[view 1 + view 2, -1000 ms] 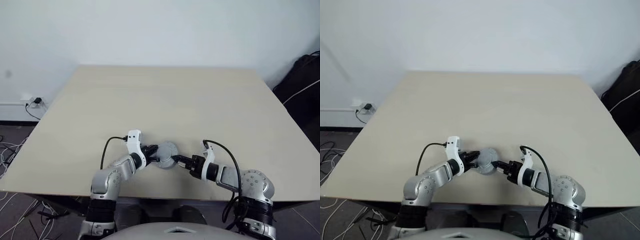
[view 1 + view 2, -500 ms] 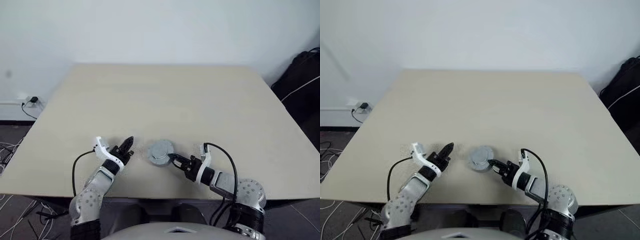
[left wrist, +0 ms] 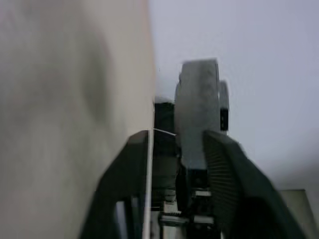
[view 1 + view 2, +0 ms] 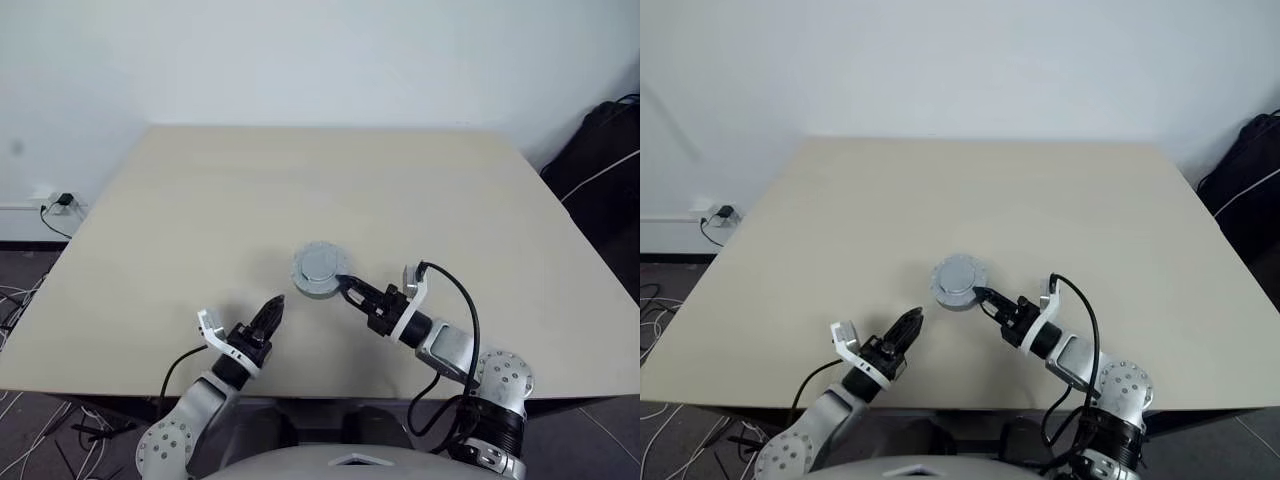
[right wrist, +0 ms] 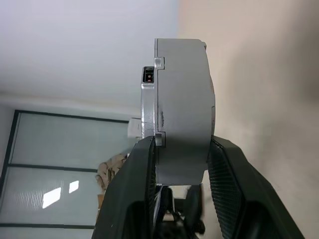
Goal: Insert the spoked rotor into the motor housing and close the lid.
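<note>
Right gripper (image 4: 346,289) jaws are clamped on the closed motor housing (image 4: 318,269); left gripper (image 4: 272,311) jaws are parted, empty. Housing should be lowered level onto the table (image 4: 200,220).

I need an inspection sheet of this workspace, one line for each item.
Surface: beige table, bare apart from the motor.
Job's things: assembled motor, lid on the housing; rotor not visible.
Clutter: nothing seen.
Grippers: right gripper grips the motor by its rim, lifted off the table; left gripper apart from it, fingers parted, holding nothing.
Cables: black cable on the right wrist; floor wires.
Surroundings: white wall, dark bag.
</note>
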Controlling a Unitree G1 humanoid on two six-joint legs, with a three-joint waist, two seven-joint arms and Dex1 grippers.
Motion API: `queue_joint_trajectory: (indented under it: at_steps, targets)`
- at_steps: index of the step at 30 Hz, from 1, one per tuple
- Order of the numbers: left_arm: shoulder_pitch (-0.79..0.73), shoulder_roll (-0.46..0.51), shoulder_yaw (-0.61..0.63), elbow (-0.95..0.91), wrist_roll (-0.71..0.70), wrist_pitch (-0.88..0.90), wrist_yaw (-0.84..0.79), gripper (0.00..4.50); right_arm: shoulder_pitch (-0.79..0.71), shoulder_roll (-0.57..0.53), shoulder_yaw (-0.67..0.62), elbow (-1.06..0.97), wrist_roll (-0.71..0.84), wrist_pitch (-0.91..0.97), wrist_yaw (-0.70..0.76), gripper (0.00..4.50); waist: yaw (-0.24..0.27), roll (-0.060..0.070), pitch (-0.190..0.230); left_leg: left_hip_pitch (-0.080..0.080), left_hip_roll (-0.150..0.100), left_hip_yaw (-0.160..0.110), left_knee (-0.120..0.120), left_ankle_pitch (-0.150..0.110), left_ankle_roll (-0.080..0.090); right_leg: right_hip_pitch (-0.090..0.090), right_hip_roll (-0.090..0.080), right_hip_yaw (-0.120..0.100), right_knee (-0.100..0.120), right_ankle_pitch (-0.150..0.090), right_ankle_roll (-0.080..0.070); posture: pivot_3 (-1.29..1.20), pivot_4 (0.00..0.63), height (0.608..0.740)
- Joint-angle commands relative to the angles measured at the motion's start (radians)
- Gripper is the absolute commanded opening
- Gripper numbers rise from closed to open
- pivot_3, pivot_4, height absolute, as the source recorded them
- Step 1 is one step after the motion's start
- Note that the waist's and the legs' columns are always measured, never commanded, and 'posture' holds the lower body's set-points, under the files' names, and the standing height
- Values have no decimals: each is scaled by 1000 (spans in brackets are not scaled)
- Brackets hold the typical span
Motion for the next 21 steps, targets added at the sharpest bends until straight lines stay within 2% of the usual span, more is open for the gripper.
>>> queue_joint_trajectory:
  at_steps: [1,5,6,21]
  targets:
    - [-20,-88,-42,-20,-57,-12,-22,2914,-32,11,34,-43,102,-31,-21,1198,0,0,0,0,0,0,0,0,0,0,0,0,0,0,0,0,0,740]
    - [-19,-81,-67,-18,-82,-27,-40,4273,-33,-23,58,-42,145,-50,-51,1198,0,0,0,0,0,0,0,0,0,0,0,0,0,0,0,0,0,740]
    - [-20,-79,-71,-17,-86,-30,-42,4455,-32,-31,66,-42,155,-55,-59,1198,0,0,0,0,0,1,0,0,0,0,1,1,0,1,-2,0,0,740]
    - [-45,-64,-115,15,-106,-58,-57,4500,33,-173,238,-42,358,-54,-141,1198,0,0,0,0,1,2,0,0,0,0,2,1,0,1,-2,0,0,740]
